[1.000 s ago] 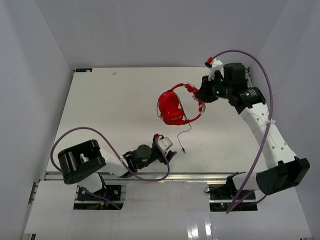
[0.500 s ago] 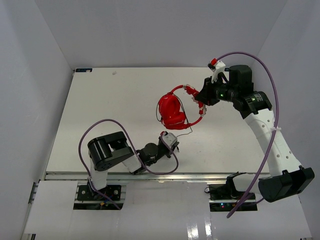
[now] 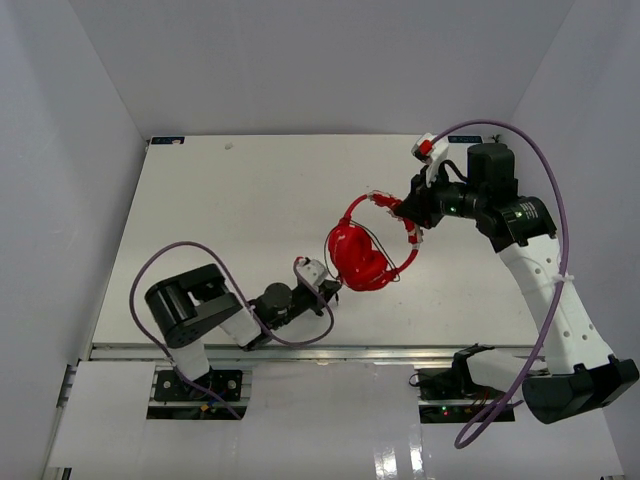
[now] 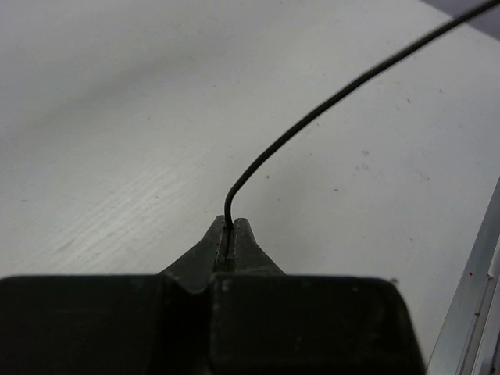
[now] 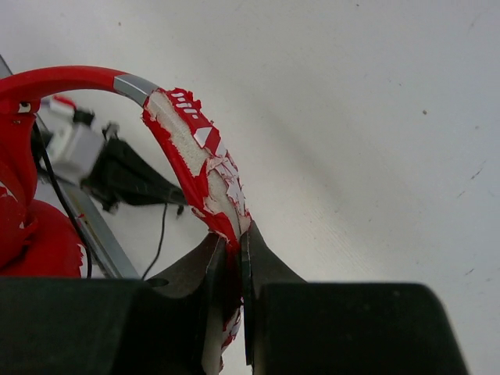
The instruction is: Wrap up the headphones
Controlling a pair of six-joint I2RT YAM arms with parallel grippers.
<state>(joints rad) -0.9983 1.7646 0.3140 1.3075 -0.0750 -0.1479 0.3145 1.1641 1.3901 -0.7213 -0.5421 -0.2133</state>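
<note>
The red headphones hang above the white table, their earcups together at the low end. My right gripper is shut on the worn, peeling headband, which rises from between its jaws in the right wrist view. The thin dark cable curves up and away to the right from my left gripper, which is shut on the cable's end near the table's front edge. In the top view the left gripper sits just left of the earcups. An earcup shows at the left edge of the right wrist view.
The metal rail runs along the table's near edge, on the near side of the left gripper. White walls enclose the table at the back and sides. Purple robot cables loop over both arms.
The left gripper has closed on the cable's end. The right gripper has carried the headphones nearer, so the earcups now hang close to the left gripper.
</note>
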